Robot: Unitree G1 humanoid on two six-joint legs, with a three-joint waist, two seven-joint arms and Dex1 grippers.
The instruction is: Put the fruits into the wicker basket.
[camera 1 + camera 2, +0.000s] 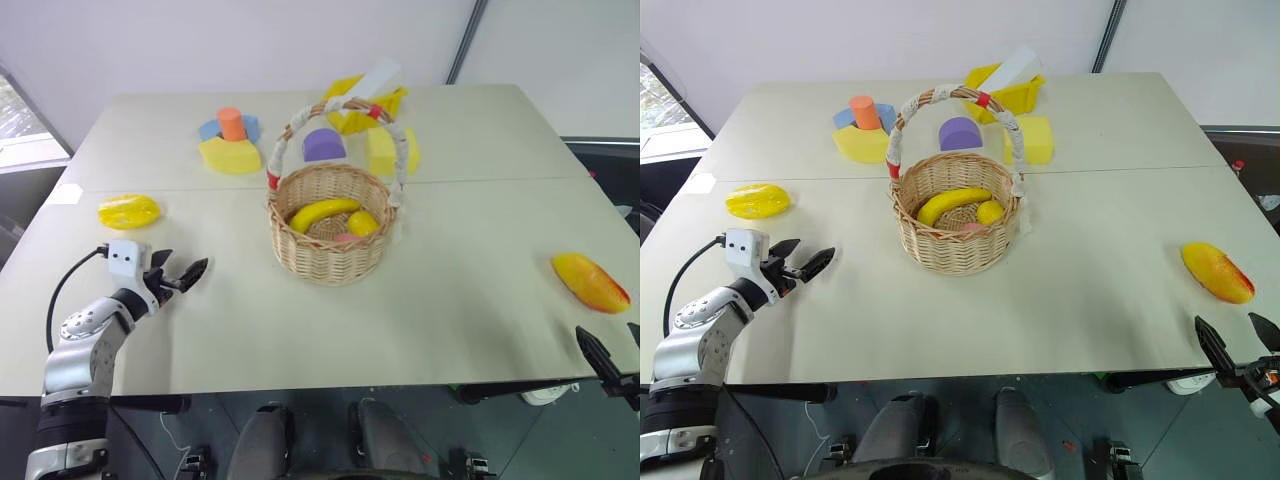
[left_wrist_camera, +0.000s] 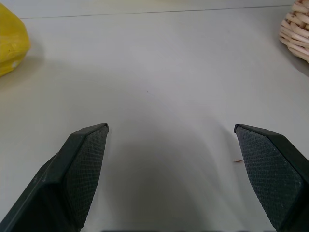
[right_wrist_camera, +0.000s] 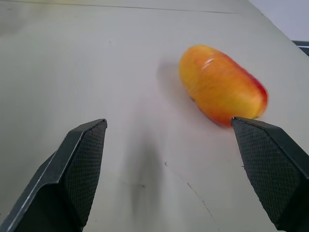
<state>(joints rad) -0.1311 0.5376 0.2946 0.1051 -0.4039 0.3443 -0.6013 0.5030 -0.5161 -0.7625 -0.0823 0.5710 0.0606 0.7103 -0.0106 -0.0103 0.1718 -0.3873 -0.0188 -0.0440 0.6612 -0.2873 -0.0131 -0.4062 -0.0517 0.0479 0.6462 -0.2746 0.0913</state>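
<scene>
Two grippers sit nearest you, both empty. Your left gripper (image 1: 800,262) is at about 8 o'clock on the table (image 1: 1090,300), its black fingers spread wide, touching nothing. Your right gripper (image 1: 1238,340) is at 4 o'clock, by the near table edge, jaws also wide apart and holding nothing.

Just beyond the right gripper, at 3 o'clock, lies the orange-red blushed fruit (image 1: 1216,272), not yet picked up. At 9 o'clock, beyond the left gripper, rests the plain yellow oval fruit (image 1: 757,200), also waiting.

In the centre stands the wicker basket (image 1: 955,245), already holding the banana (image 1: 952,203) and the small round yellow fruit (image 1: 990,212). You look about halfway through.

Farthest away, at 12 o'clock, sit foam blocks (image 1: 862,132) and a yellow box (image 1: 1012,92).
</scene>
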